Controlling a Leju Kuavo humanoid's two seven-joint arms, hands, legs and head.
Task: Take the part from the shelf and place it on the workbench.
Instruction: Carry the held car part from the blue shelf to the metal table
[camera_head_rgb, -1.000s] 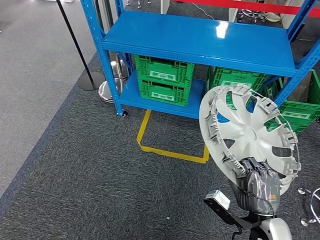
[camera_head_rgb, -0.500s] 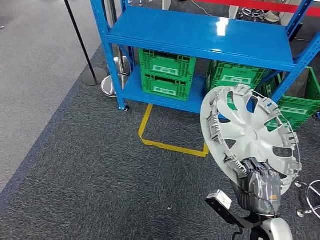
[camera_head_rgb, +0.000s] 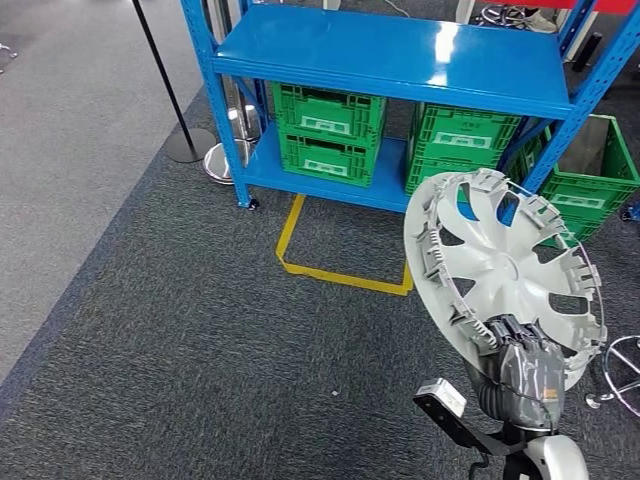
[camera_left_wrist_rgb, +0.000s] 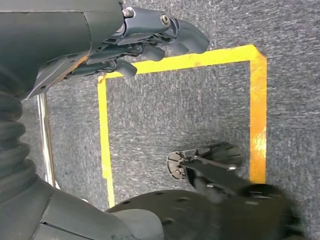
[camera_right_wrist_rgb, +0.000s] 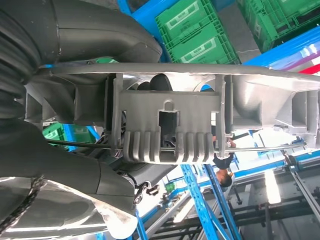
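- The right hand (camera_head_rgb: 521, 372) grips the part (camera_head_rgb: 502, 265), a silver-grey plastic wheel cover, by its lower rim; the fingers are wrapped in tight, and the disc stands nearly upright above the hand, off the shelf and over the carpet.
- The left hand (camera_left_wrist_rgb: 143, 37) hangs over the floor with its dark fingers loosely curled and nothing in them.
- Risk, as I judge it: the hold is on 1 edge only, so the wide disc acts as a lever; a jolt while walking or turning could make it twist or slip in the fingers.
- The cover sits near the blue shelf (camera_head_rgb: 392, 55); a swing toward the upright post could clip the rim and knock it loose.
- No workbench is in sight, so the carry is likely still to come, with more chance of the grip creeping.
- The cover is thin moulded plastic with curved spokes, open slots and a ring of ribbed clips on its back face, tied by a thin wire hoop; those clips look easy to snap if squeezed or bumped.
- The right wrist view shows 1 such clip close up, blocky and toothed.
- The floor is coarse dark grey carpet marked with yellow tape (camera_head_rgb: 340, 275); green slotted crates (camera_head_rgb: 328, 145) sit on the lower shelf.
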